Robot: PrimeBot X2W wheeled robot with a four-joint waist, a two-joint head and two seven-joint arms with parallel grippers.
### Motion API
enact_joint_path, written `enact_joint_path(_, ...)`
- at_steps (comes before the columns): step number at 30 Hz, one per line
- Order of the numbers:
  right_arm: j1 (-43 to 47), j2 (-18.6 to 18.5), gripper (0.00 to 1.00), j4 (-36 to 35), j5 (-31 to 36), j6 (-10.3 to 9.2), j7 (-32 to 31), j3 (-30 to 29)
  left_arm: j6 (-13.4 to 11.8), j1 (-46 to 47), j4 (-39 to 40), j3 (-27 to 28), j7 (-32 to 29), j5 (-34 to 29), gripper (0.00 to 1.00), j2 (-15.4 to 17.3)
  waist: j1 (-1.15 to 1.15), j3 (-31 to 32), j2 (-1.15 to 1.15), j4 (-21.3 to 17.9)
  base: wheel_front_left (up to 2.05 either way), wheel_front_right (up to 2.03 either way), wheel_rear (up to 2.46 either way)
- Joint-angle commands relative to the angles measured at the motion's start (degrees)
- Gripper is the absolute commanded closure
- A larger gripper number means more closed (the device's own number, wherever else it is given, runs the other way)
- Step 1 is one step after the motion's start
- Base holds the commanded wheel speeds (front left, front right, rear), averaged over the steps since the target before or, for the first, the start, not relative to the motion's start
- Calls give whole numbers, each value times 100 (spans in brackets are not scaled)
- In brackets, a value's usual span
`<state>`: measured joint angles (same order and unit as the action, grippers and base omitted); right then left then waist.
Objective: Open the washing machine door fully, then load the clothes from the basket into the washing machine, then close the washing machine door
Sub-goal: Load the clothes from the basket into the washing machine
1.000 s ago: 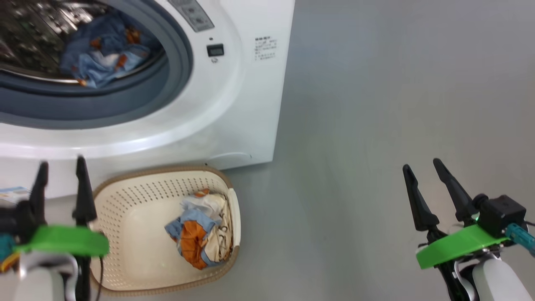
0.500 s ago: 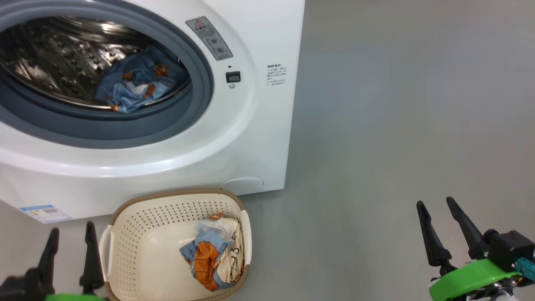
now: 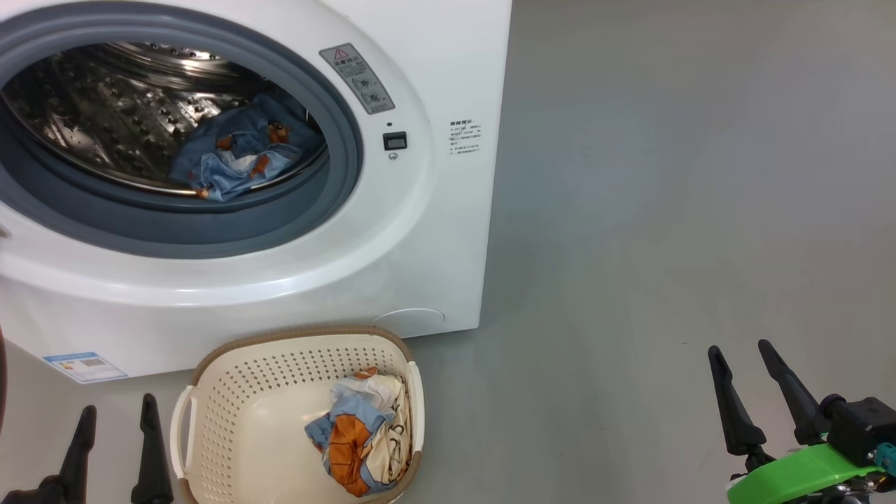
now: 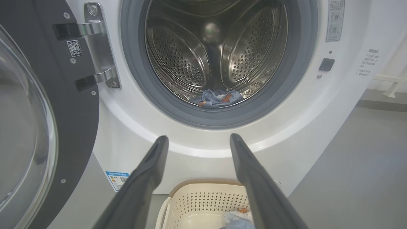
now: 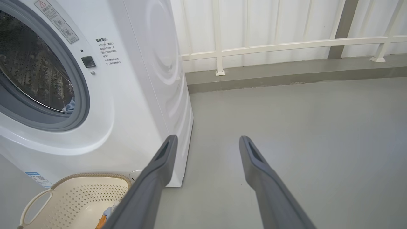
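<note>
Smooth grey floor (image 3: pixel 665 210), with a white railing (image 5: pixel 286 44) along the wall behind. Low at either side, left pincer (image 3: pixel 117 404) and right pincer (image 3: pixel 738 346), fingers forward, both spread wide and holding nothing. Washing machine door (image 4: pixel 73 111) standing open, hinged at the left of the white washing machine (image 3: pixel 434 231). Light blue garment (image 3: pixel 238 157) lying in the steel drum (image 4: pixel 178 57); cream, blue and orange garment (image 3: pixel 364 434) crumpled in the basket (image 3: pixel 231 392) on the floor just before the machine.
</note>
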<state>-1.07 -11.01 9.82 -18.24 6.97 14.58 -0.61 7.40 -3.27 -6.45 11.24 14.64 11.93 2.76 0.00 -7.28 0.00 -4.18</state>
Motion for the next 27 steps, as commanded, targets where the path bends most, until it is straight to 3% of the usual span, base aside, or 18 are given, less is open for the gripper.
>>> enact_joint_path(1,18,-109,0,-161,-46,52,42,105,9,28,175,185,36,12,0,64,0,-2,0,-2,0,0,0)
enact_joint_path(14,-128,-68,0,-197,-45,52,42,114,9,156,-151,79,36,26,0,40,0,-267,0,-44,0,0,0)
enact_joint_path(27,-731,338,0,-251,-3,52,42,38,9,1058,-2119,-824,36,338,0,133,0,-1166,0,-229,0,0,0)
